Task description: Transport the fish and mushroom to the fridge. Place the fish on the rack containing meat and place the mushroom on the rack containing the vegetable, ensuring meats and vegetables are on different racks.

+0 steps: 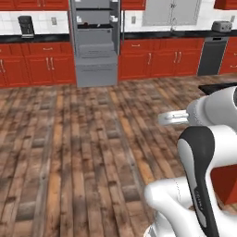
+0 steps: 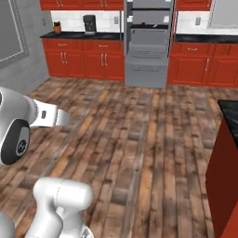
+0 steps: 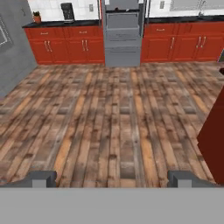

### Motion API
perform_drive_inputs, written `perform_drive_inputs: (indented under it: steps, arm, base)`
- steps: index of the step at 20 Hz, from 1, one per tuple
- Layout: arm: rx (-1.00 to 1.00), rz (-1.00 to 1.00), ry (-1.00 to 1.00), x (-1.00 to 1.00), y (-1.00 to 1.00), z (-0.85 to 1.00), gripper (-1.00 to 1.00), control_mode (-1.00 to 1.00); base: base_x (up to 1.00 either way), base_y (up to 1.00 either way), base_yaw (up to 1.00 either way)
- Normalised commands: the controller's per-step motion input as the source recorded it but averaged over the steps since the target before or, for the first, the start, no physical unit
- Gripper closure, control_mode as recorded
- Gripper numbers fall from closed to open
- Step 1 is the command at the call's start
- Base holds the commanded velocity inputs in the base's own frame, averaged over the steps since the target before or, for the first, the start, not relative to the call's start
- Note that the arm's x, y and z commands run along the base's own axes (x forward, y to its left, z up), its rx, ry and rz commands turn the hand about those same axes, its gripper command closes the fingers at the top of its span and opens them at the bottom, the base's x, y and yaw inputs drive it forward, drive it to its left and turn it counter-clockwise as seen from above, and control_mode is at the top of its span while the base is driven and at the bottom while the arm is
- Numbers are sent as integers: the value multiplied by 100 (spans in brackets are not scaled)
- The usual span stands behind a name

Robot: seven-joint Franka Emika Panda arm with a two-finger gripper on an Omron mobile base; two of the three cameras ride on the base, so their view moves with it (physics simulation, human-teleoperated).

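The fridge (image 1: 95, 44) (image 2: 148, 44) (image 3: 122, 33) stands open at the far wall, a tall grey unit between red cabinets, far across the wooden floor. Dark shelves (image 2: 149, 24) show inside it, but they are too far off to tell the racks apart or to make out meat or a vegetable on them. The fish and the mushroom are out of view. My gripper (image 3: 113, 179) is open, its two dark fingertips (image 3: 41, 178) wide apart over bare floor with nothing between them. It points toward the fridge.
Red base cabinets (image 1: 41, 67) with black counters run along the far wall on both sides of the fridge. A coffee machine (image 2: 89, 23) and a toaster (image 1: 222, 26) sit on them. A red island with a black top (image 2: 225, 158) stands close on my right. A grey wall (image 2: 14, 51) rises at the left.
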Motion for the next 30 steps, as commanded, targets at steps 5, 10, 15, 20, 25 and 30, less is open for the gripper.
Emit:
perform_drive_inputs:
  steps: [5, 10, 15, 20, 25, 30]
  arm:
    - [0, 0, 0, 0, 0, 0, -100, 100]
    - [0, 0, 0, 0, 0, 0, -100, 100]
    - [0, 0, 0, 0, 0, 0, -100, 100]
    - [0, 0, 0, 0, 0, 0, -100, 100]
    - [0, 0, 0, 0, 0, 0, -100, 100]
    - [0, 0, 0, 0, 0, 0, -100, 100]
  base:
    - [-37, -100, -4]
    - [-45, -100, -14]
    - [-67, -100, -5]
    - [-100, -100, -2]
    - [-87, -100, 0]
    - [-45, -100, 0]
